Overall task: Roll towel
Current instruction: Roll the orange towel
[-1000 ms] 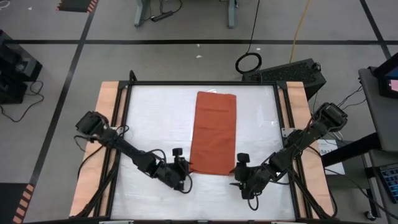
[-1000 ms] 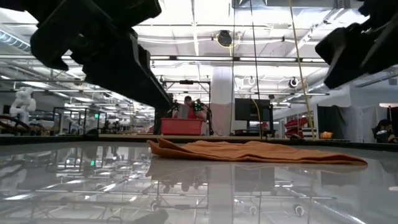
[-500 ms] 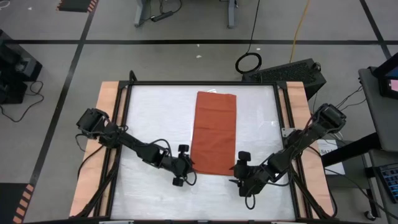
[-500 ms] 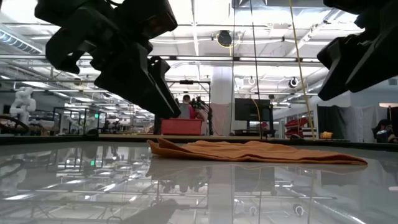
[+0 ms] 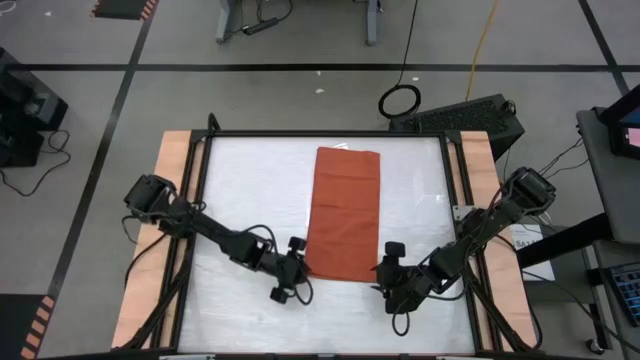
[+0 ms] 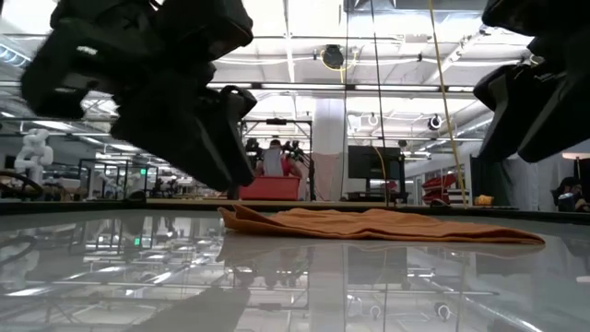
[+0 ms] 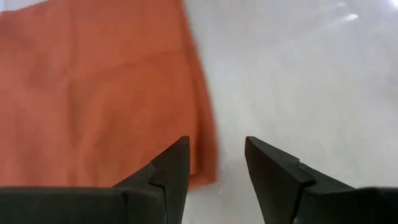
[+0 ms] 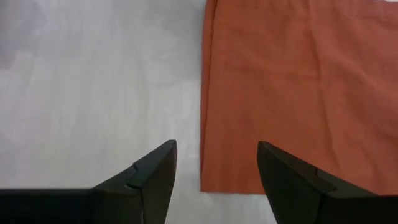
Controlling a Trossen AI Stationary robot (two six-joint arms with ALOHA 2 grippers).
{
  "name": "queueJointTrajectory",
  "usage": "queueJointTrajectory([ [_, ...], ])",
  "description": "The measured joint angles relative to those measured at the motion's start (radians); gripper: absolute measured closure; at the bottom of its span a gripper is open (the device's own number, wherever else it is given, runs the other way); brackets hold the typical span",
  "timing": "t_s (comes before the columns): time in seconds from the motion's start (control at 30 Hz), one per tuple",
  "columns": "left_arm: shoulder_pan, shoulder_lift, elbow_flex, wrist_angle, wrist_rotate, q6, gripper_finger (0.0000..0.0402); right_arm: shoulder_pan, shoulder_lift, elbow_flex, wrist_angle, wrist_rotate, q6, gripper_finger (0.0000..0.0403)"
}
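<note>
The rust-orange towel [image 5: 344, 213] lies spread flat on the white table [image 5: 250, 190], its long sides running from near to far. It also shows in the low view [image 6: 387, 224]. My left gripper [image 5: 297, 268] is open over the towel's near left corner [image 7: 202, 168], with one finger above the cloth and one above the bare table. My right gripper [image 5: 385, 270] is open just off the near right corner [image 8: 211, 180]. Its fingers stand on either side of the towel's near edge. I see no touch from either gripper.
Wooden rails run along the table's left side [image 5: 172, 200] and right side [image 5: 470, 170]. Bare tabletop lies to the left and right of the towel. The arms' dark links reach in over the table's left and right sides. Beyond the table are the floor, cables and a black case [image 5: 470, 115].
My left gripper has turned about its wrist and shifted a little toward the towel's near left corner. My right gripper has edged slightly toward the far edge, closer to the near right corner. The towel has not moved.
</note>
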Motion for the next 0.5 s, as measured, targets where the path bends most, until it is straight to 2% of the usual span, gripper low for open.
queueJointTrajectory([
  [0.17, 0.001, 0.029, 0.0, 0.015, 0.007, 0.072, 0.024, 0.0, 0.003, 0.0, 0.003, 0.059, 0.013, 0.0188],
  [0.37, 0.003, 0.056, -0.001, 0.041, -0.096, 0.089, 0.024, 0.0, 0.044, 0.0, 0.014, 0.078, 0.07, 0.0188],
  [0.5, 0.004, 0.068, -0.001, 0.032, -0.043, 0.094, 0.024, 0.006, 0.068, -0.001, 0.028, 0.067, 0.115, 0.0188],
])
